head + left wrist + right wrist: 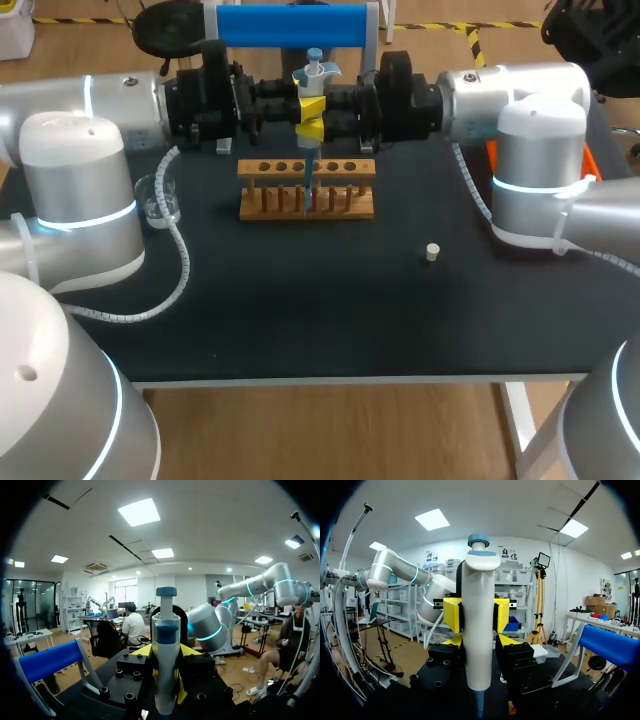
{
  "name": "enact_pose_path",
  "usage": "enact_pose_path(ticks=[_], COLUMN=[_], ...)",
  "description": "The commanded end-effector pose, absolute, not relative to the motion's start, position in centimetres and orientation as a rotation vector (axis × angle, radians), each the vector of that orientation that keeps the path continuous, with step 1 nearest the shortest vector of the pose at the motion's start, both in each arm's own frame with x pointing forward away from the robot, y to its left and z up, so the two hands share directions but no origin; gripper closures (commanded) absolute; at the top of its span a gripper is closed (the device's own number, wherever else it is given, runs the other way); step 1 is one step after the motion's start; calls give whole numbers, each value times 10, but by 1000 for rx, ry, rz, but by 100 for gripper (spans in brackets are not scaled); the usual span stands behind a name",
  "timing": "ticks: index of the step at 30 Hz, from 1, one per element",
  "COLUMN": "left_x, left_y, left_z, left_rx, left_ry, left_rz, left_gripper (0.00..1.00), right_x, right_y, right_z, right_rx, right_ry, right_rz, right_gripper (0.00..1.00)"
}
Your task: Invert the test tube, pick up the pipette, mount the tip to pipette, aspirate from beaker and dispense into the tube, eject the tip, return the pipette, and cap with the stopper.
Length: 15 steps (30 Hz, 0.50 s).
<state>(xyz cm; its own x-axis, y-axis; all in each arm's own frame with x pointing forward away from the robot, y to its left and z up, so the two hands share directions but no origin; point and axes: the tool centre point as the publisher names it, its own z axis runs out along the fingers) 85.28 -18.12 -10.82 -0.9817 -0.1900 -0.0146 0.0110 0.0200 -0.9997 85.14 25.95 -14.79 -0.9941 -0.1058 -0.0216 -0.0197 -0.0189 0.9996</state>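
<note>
1. Pipette (480, 610) work is the step you are in. It stands upright over the wooden rack (306, 205) at the middle back of the table (300, 320), and its thin blue lower end hangs in the air in front of the rack.
2. Your left gripper (166, 652) and right gripper (481, 642) meet on it from opposite sides. The left has its yellow tips closed narrowly against the barrel, and the right is still closing its own around it, one tip on either side. The left pair grips a little higher than the right.
3. I read this as a handover of the pipette from the left gripper to the right. The tube is too thin to pick out among the rack's pegs, and no liquid shows.
4. For the next move, as I judge it, you need the right gripper closed on the barrel and then the left opened. With two grips on one barrel, one arm should let go before the other travels.
5. The beaker (160, 198) sits by your left arm, well apart from the rack. The stopper (432, 252) lies alone on the right, so capping is not yet done.
6. The surface is dark, matte and flat, so small things should stay put. The blue-barred stand (290, 25) is close behind the grippers, so go up rather than back.
</note>
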Motion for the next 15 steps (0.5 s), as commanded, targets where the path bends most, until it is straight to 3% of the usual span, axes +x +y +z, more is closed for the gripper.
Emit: enact_pose_path(ticks=[1,2,3,15], left_x=[851,851,851,851], left_y=[-182,-182,-182,-182], left_z=[-108,-108,-108,-108], left_rx=[-187,-187,-187,-187], left_ry=[2135,2135,2135,2135], left_rz=[-2097,-2097,-2097,-2097], left_gripper=[100,100,100,100], right_x=[854,854,854,854], right_y=[259,259,259,256], right_z=[-148,-148,-148,-147], right_rx=[136,137,138,161], right_ry=[-2156,-2155,-2155,-2135], right_rz=[-2200,-2201,-2201,-2189], right_gripper=[89,98,100,100])
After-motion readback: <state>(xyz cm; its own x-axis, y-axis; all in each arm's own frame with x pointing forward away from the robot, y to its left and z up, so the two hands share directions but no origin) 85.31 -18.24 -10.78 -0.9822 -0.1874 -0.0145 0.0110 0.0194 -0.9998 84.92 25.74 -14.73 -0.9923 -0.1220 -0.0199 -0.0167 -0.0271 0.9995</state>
